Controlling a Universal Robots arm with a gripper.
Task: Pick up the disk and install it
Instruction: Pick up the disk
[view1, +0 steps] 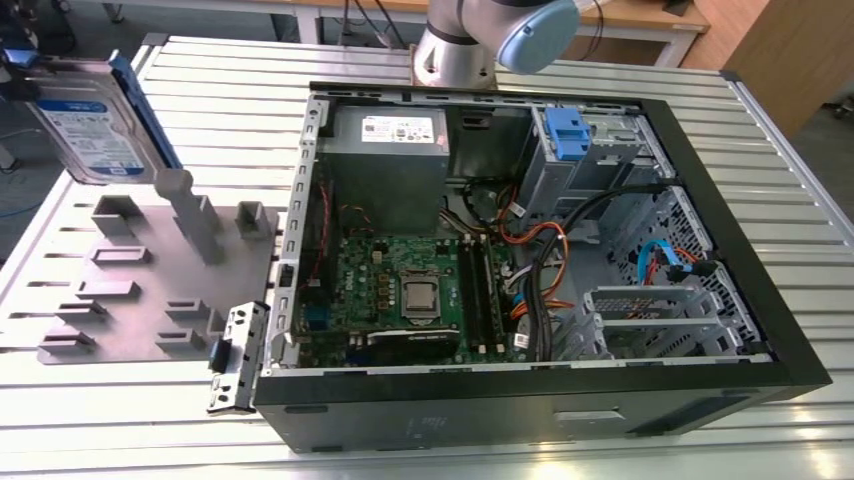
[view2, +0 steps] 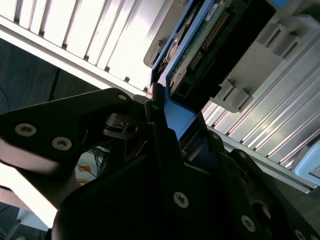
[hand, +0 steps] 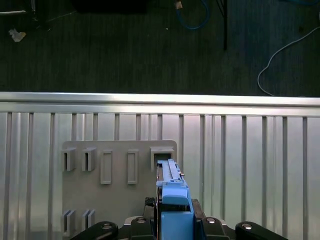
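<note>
The disk (view1: 94, 125) hangs tilted in the air at the exterior view's far left, above the grey fixture plate (view1: 134, 290); its white-and-blue label faces the camera and a blue rail runs along its side. My gripper (view1: 19, 78) holds it at its upper end. In the second wrist view my gripper (view2: 165, 127) is shut on the disk (view2: 200, 45), whose green circuit board shows. In the first wrist view the disk (hand: 172, 192) is edge-on between my fingers, over the fixture plate (hand: 115, 195).
An open computer case (view1: 747, 390) lies on the slatted aluminium table (view1: 80, 410), with a motherboard, a grey power-supply box (view1: 387, 130) and a drive cage with a blue latch (view1: 567, 135). The arm's base (view1: 461, 45) stands behind the case. Upright posts rise from the fixture plate.
</note>
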